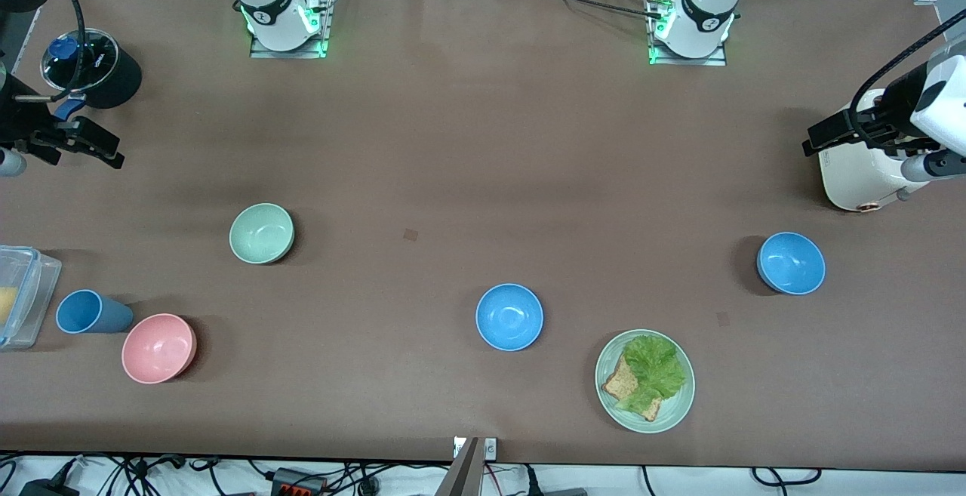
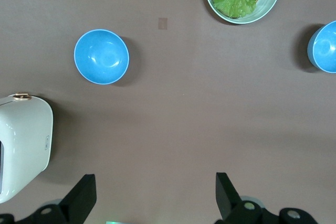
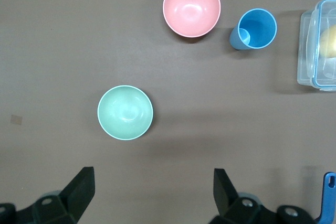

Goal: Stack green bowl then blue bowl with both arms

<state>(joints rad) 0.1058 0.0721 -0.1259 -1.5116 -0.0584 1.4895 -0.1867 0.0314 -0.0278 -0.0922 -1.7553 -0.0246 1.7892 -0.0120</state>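
Nearest the front camera sits a wide pale green plate (image 1: 644, 381) of lettuce and bread, which the step should leave alone, and just above it in that view one small round sky-blue bowl (image 1: 509, 317) rests upright near the middle of the brown worktop (image 1: 483, 141). A matching second blue bowl (image 1: 791, 263) lies farther from the camera, toward the left arm's end, near a white appliance (image 1: 856, 171). The small matte mint-green bowl (image 1: 261, 233) stands upright toward the right arm's end, well apart from a pink bowl (image 1: 158, 348) and a blue cup (image 1: 92, 312). Nothing is stacked yet, so the step in hand is probably the first reach. The right gripper (image 3: 152, 195) hangs with jaws spread wide and empty, the green bowl in plain sight below it; it should descend to straddle the rim. The left gripper (image 2: 155, 198), equally wide and empty, waits over the worktop beside the appliance, best suited to a blue bowl.
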